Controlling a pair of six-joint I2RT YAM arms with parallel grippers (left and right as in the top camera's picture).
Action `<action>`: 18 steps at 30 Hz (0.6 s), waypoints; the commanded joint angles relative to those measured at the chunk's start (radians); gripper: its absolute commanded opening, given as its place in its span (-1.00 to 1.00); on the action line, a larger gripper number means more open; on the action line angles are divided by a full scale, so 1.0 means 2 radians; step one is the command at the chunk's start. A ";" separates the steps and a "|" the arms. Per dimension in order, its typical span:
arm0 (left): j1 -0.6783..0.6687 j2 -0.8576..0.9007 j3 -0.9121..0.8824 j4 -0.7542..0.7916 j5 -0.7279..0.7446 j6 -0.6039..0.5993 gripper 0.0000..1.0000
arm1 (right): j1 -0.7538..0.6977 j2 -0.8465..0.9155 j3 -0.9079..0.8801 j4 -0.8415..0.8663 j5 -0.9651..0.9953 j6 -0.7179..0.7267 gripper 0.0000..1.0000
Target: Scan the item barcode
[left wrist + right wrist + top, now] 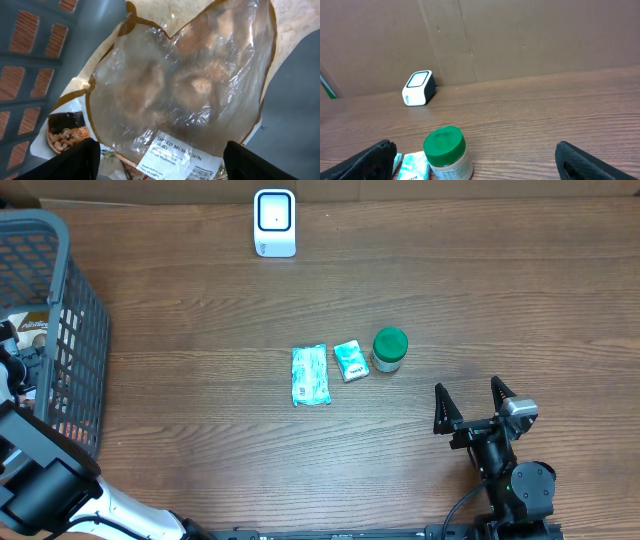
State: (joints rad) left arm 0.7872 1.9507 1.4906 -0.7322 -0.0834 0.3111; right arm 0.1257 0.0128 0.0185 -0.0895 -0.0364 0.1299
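Inside the grey plastic mesh basket [75, 350], the left gripper [161, 147] hangs over a clear plastic bag of dried brown mushrooms [185, 85]. Its two black fingers are spread wide either side of the bag's white printed label [177, 162] and grip nothing. The bag lies flat on other packets in the basket. The barcode sits on that label, at the wrist view's bottom edge. A good pick would pinch the bag's loose film away from the label, leaving the print uncovered and flat for the white box-shaped scanner [275, 222], which stands well outside the basket. The right gripper [467, 385], far from the basket, waits empty with fingers fully apart.
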 commanded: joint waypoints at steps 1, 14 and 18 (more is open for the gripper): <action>-0.001 0.009 -0.003 0.002 -0.003 0.014 0.63 | -0.002 -0.005 -0.005 0.004 0.002 0.000 0.99; -0.001 0.012 -0.003 0.023 0.000 0.039 0.65 | -0.002 -0.005 -0.005 0.004 0.002 0.000 1.00; -0.005 0.012 0.000 0.034 0.007 0.039 0.64 | -0.002 -0.005 -0.005 0.004 0.002 0.000 0.99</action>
State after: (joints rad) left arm 0.7868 1.9606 1.4906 -0.6739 -0.0830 0.3710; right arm 0.1257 0.0128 0.0185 -0.0895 -0.0368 0.1299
